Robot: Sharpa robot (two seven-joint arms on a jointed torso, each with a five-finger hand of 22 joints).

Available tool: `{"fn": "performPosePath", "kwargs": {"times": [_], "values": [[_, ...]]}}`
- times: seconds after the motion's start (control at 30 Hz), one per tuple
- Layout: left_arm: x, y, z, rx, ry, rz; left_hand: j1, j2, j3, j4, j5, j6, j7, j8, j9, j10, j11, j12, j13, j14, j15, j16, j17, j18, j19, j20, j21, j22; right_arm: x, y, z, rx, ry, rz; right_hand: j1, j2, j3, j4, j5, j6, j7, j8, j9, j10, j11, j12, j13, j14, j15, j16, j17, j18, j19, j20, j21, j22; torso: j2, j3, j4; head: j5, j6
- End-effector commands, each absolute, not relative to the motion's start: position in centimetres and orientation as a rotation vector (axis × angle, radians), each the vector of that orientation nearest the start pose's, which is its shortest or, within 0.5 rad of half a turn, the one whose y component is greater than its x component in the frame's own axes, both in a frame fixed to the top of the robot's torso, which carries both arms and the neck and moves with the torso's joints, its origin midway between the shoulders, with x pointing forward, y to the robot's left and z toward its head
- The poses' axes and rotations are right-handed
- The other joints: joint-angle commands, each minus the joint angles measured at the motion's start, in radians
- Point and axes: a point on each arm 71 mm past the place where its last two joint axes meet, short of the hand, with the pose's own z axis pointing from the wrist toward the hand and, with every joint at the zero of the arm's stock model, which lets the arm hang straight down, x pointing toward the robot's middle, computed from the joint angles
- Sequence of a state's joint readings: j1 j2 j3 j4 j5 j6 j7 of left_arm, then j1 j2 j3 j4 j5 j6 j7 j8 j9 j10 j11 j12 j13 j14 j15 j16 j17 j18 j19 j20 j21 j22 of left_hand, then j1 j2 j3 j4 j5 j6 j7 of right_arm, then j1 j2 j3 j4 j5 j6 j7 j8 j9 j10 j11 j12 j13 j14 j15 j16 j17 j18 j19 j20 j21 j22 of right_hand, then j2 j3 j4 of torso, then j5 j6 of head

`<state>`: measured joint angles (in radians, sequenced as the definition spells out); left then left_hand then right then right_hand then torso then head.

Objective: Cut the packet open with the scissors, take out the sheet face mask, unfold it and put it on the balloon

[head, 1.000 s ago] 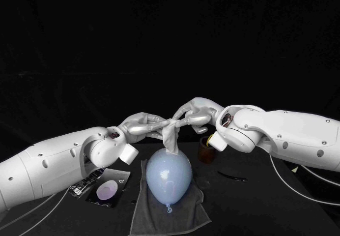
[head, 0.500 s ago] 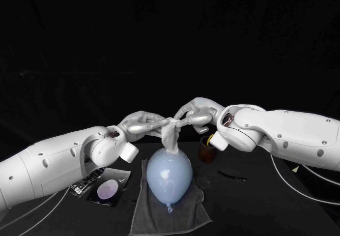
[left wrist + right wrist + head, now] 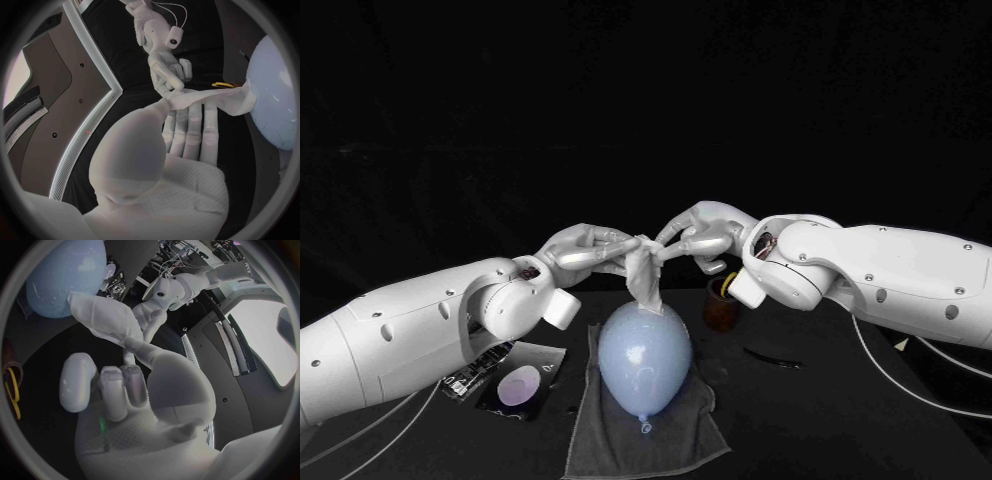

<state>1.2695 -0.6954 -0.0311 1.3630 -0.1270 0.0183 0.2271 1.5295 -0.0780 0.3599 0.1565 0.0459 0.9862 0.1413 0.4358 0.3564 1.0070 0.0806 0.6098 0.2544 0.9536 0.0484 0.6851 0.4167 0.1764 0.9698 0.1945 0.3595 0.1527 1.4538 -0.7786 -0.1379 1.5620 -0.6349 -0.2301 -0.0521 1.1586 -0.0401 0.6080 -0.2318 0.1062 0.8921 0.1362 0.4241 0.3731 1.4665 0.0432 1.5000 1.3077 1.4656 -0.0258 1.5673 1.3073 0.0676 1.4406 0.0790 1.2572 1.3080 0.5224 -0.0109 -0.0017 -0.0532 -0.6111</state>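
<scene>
A pale blue balloon (image 3: 643, 358) lies on a grey towel (image 3: 606, 440) at the table's middle, knot toward me. Above its far end hangs the white sheet mask (image 3: 640, 270), still folded into a narrow strip. My left hand (image 3: 586, 250) and right hand (image 3: 697, 232) both pinch its top, their fingertips close together. The mask (image 3: 212, 100) stretches from my left fingers (image 3: 190, 130) toward the balloon (image 3: 272, 95), with the right hand (image 3: 164, 60) gripping the same edge. In the right wrist view the mask (image 3: 103, 320) hangs near the balloon (image 3: 65, 272), and the left hand (image 3: 150, 317) holds it.
The cut packet (image 3: 516, 382) lies on the table at the left, beside my left arm. A dark brown cup (image 3: 721, 303) stands right of the balloon. A thin dark object (image 3: 773, 357), probably the strip cut off the packet, lies further right on the table.
The two hands have drawn slightly apart at the mask's top, and the left hand has shifted a little. The mask still hangs folded over the balloon's far end.
</scene>
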Motion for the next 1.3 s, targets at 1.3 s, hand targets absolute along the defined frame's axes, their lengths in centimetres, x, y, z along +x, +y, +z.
{"fn": "performPosePath", "kwargs": {"times": [1.3], "values": [[51.0, 15.4, -15.3, -0.889, 1.749, -1.856, -0.076, 0.061, 0.281, -0.242, 0.002, -0.101, 0.030, -0.070, 0.048, -0.149, 0.029, 0.217, 0.115, -0.125, 0.020, 0.169, 0.084, -0.016, -0.171, -0.015, 0.253, 0.179, 50.6, -15.2, -11.7, 0.554, 1.667, 1.310, -0.010, -0.020, -0.098, 0.044, -0.057, -0.008, 0.015, -0.086, -0.029, 0.057, 0.023, -0.013, 0.203, 0.105, 0.023, 0.003, 0.263, 0.001, -0.008, 0.022, -0.017, 0.166, 0.000, 0.0005, 0.0003, -0.002, -0.001]]}}
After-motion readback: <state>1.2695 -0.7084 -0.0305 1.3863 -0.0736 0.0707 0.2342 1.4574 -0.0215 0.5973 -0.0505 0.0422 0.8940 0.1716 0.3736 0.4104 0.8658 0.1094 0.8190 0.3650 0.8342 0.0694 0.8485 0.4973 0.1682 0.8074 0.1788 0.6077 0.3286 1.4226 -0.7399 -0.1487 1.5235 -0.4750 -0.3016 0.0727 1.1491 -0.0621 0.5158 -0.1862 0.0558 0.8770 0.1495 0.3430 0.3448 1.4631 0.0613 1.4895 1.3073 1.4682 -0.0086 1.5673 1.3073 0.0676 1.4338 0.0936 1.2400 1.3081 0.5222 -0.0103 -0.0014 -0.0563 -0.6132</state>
